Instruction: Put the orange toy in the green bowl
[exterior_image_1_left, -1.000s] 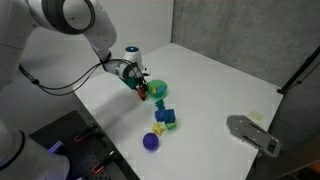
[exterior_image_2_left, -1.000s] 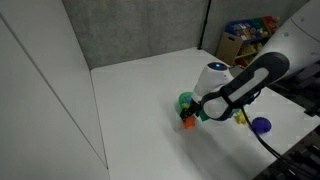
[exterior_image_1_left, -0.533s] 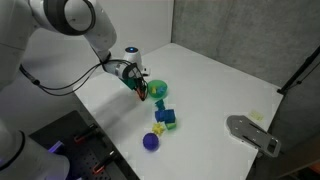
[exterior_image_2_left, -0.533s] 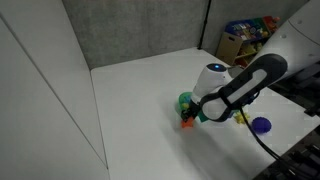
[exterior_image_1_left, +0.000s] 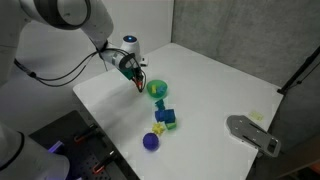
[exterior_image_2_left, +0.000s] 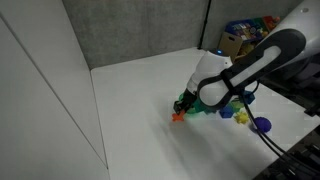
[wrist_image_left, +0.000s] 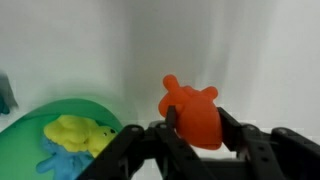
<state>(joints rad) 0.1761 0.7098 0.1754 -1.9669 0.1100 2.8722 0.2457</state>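
Note:
The orange toy (wrist_image_left: 190, 110), small and lumpy, sits pinched between the two black fingers of my gripper (wrist_image_left: 196, 124), which is shut on it. In both exterior views the toy (exterior_image_2_left: 178, 116) hangs just above the white table, under the gripper (exterior_image_1_left: 138, 80). The green bowl (exterior_image_1_left: 158, 89) stands right beside the gripper; in the wrist view the bowl (wrist_image_left: 25, 135) lies low on the left with a yellow and a blue toy inside. In an exterior view the bowl (exterior_image_2_left: 197, 109) is mostly hidden behind the gripper.
Blue and green blocks (exterior_image_1_left: 164, 115) and a purple ball (exterior_image_1_left: 151, 141) lie past the bowl on the white table (exterior_image_1_left: 215, 85). A grey device (exterior_image_1_left: 252, 133) sits at the table's right edge. A grey wall and a cluttered shelf (exterior_image_2_left: 245, 38) stand behind.
The jaws have gone from open to shut on the orange toy. The gripper has then risen a little and shifted slightly away from the bowl, taking the toy with it.

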